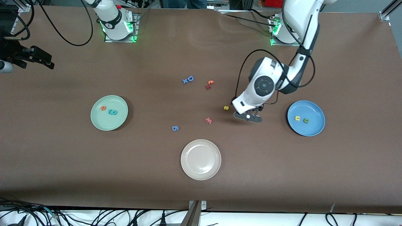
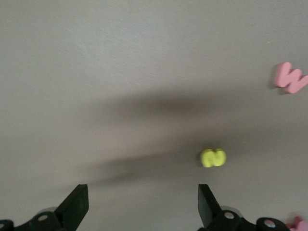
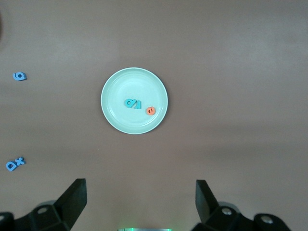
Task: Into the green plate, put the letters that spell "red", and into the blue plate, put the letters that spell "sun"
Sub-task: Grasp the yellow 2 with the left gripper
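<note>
Foam letters only readable signs: blue "D" [image 1: 190, 78] with blue "x" [image 1: 185, 81] on table; red "w" [image 1: 209, 120]; blue "g" [image 1: 175, 128]; orange "e" [image 1: 103, 108] in green plate [image 1: 121, 105]. No printed labels legible.

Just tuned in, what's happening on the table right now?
The left gripper hangs open and empty over the table beside the yellow "s", the one wanted letter not yet on a plate. The green plate already holds the orange "e" and two teal letters; the blue plate holds a yellow arch and a green arch. The right gripper waits open, high over the table.
</note>
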Tool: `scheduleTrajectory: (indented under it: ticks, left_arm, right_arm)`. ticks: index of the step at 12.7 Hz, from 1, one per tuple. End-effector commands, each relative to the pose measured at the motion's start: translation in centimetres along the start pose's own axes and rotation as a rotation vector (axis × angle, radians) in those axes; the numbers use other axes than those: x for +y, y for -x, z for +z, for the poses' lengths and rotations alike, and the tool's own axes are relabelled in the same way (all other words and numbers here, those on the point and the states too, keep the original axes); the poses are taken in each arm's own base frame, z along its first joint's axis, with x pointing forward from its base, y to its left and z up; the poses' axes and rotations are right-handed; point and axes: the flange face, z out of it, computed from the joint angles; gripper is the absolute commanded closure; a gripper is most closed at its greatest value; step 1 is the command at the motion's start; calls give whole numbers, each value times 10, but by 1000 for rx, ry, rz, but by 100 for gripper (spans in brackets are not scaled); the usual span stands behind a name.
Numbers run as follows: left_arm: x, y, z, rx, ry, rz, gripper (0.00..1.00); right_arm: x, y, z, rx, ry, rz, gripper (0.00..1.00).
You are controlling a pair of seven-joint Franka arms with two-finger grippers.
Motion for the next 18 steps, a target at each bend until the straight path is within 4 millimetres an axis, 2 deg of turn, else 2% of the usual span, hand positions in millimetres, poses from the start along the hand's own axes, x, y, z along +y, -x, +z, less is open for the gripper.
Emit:
scheduleTrajectory:
  ticks: [1, 6, 8, 12, 16, 18]
  left_arm:
    - [29, 2, 20, 21, 0, -104, 0]
    - [44, 1, 43, 61, 25, -283, 1]
    - [53, 4, 53, 68, 26, -302, 3]
    - [69, 5, 62, 69, 18, -286, 4]
    - [72, 6, 63, 80, 17, -258, 19]
    - [72, 6, 63, 80, 16, -238, 31]
  right_arm:
    - [2, -15, -6, 37, -13, 7, 0]
    - [-2, -20, -9, 80, -16, 1, 0]
    - [-3, -27, -5, 94, -12, -6, 0]
    - [11, -28, -8, 100, -20, 12, 0]
    - [9, -26, -1, 82, -22, 9, 0]
    - [10, -24, -1, 81, -23, 9, 0]
